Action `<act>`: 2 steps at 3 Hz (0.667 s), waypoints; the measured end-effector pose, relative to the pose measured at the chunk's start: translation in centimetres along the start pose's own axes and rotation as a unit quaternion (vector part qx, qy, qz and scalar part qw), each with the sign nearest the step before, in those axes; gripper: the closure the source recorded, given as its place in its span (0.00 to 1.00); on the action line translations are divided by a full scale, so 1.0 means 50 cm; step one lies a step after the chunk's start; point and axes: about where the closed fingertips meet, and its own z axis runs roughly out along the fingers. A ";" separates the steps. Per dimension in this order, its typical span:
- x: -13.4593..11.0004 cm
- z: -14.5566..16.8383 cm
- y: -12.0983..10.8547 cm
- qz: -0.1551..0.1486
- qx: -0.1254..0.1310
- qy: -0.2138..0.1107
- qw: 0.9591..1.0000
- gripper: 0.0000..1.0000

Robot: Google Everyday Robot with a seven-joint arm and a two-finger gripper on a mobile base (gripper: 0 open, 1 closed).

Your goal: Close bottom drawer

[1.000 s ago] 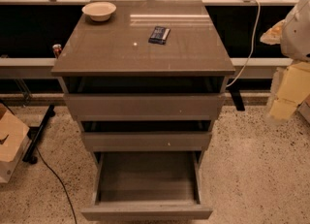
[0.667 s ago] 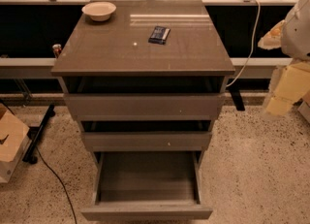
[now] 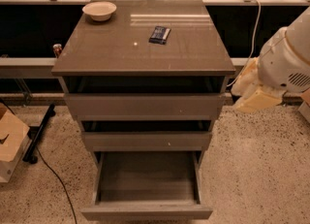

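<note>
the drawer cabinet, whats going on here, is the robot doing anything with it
A one-armed robot is meant to close the bottom drawer, which stands pulled far out with its box exposed. Nothing touches it at this moment: the arm and its gripper hang off to the right of the cabinet, about level with the top drawer and apart from it. A bowl and a dark flat packet lie on top of the cabinet.
</note>
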 end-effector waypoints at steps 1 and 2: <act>0.008 0.074 0.012 -0.003 -0.023 -0.036 0.999 0.85; 0.020 0.157 0.014 -0.005 -0.037 -0.064 0.997 1.00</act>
